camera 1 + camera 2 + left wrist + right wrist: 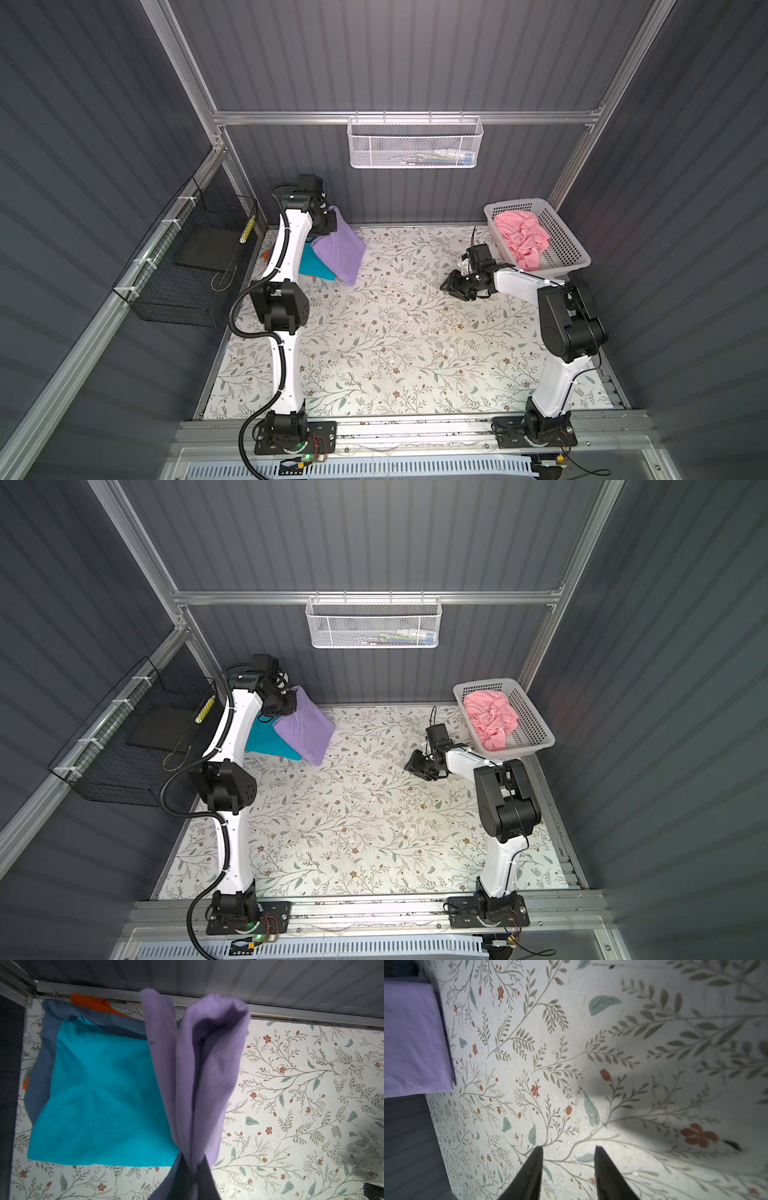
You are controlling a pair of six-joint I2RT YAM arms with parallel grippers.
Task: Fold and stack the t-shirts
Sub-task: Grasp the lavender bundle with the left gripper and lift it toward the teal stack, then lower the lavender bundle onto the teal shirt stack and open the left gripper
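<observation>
**A:** Where is the lavender tee (338, 249)?

**B:** It is folded and hangs from the left claw (192, 1167), which is clamped on its upper edge at the far left corner of the desk (395, 340). It drapes down beside the pile. There the teal tee (99, 1095) lies on top, the blue-grey tee (39, 1068) under it, and the orange tee (91, 1002) peeks out by the back wall.

**A:** Is it on the pile, then?

**B:** Not squarely. In both top views it overlaps the teal tee's right side. The arm hides part of it, so I cannot tell whether its lower end rests on the teal or on the desk.

**A:** Which step is this?

**B:** Stacking the fourth shirt, I judge. The next move calls for carrying it further over the teal tee and lowering it so the folds lie flat. Only then should the claw part.

**A:** And the other side?

**B:** The right claw (569, 1151) hovers low over the bare desk with its fingers apart, holding nothing. It is near the white basket (517, 204), where the pink tee (521, 243) lies crumpled and not yet folded.
</observation>
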